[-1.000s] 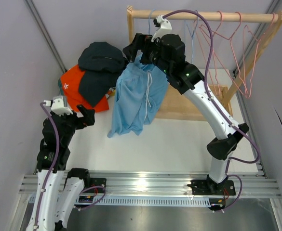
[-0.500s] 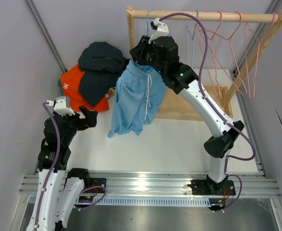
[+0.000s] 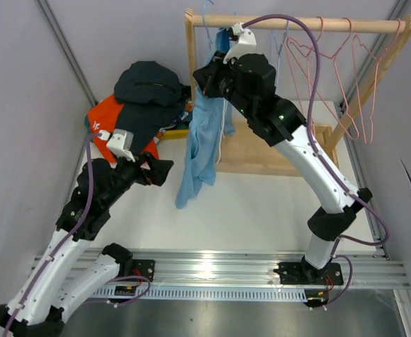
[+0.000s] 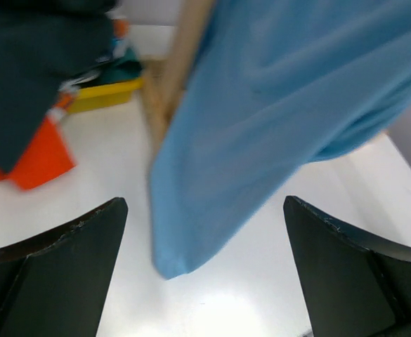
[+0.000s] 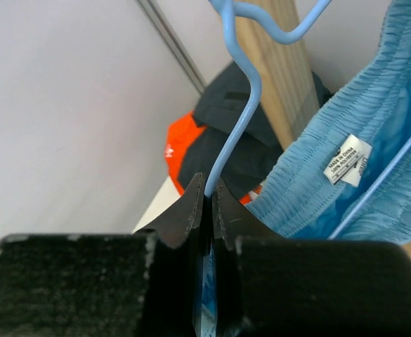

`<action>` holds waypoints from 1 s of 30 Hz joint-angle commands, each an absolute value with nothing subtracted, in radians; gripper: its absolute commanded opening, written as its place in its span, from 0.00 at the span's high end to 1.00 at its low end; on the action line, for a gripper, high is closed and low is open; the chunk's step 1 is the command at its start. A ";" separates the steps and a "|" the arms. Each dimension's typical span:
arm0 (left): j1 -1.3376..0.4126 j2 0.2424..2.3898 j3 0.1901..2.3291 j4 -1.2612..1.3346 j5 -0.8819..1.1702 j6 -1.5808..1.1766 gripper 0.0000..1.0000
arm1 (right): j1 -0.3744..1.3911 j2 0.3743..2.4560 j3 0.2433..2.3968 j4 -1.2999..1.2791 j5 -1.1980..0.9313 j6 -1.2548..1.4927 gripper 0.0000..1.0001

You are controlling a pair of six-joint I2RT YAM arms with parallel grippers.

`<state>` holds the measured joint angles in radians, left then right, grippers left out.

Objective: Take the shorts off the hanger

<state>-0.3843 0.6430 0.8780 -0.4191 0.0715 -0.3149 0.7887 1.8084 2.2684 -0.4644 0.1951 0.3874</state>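
From above, the right end effector [image 3: 209, 77] is up by the wooden rail [image 3: 310, 23], with the blue hanger [image 3: 206, 21] hooked on the rail just above it. The light blue shorts [image 3: 204, 144] hang straight below it in a narrow, bunched drape, the lower hem well above the worktop [image 3: 261, 203]. The left end effector [image 3: 164, 170] is just to the left of that hem, apart from it. A pile of other shorts [image 3: 145, 95] lies behind the left end effector.

The left wrist view shows the left end effector [image 4: 205, 203] spread wide and empty. The shorts [image 4: 275, 119] hang ahead of it, with the lowest corner of one leg roughly between the two fingers.

In the right wrist view, the right end effector [image 5: 207, 193] is pinched tight on one thin wire arm of the hanger [image 5: 237, 98]. To its right sits the gathered elastic waistband [image 5: 317, 168] with a white label [image 5: 349, 160].

The fabric looks light, limp and thin, so it should fold rather than resist. The elastic waistband likely grips the hanger. A pinch on a thick fold of the leg, or better near the waistband, seems the safest hold for pulling it off.
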 commanded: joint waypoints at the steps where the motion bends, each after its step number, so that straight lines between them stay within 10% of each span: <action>1: -0.544 0.690 0.957 -0.281 0.005 -0.328 0.01 | 0.814 1.672 2.304 -0.374 0.229 0.331 1.00; 18: -0.959 1.026 1.042 -0.006 -0.086 -0.314 0.10 | 0.821 1.485 2.017 -0.313 0.255 0.356 1.00; 25: -0.976 1.101 1.008 0.097 -0.144 -0.325 0.96 | 0.810 1.442 1.982 -0.313 0.253 0.367 1.00; 30: -1.014 1.077 0.999 0.065 -0.164 -0.325 1.00 | 0.795 1.424 1.962 -0.318 0.253 0.376 1.00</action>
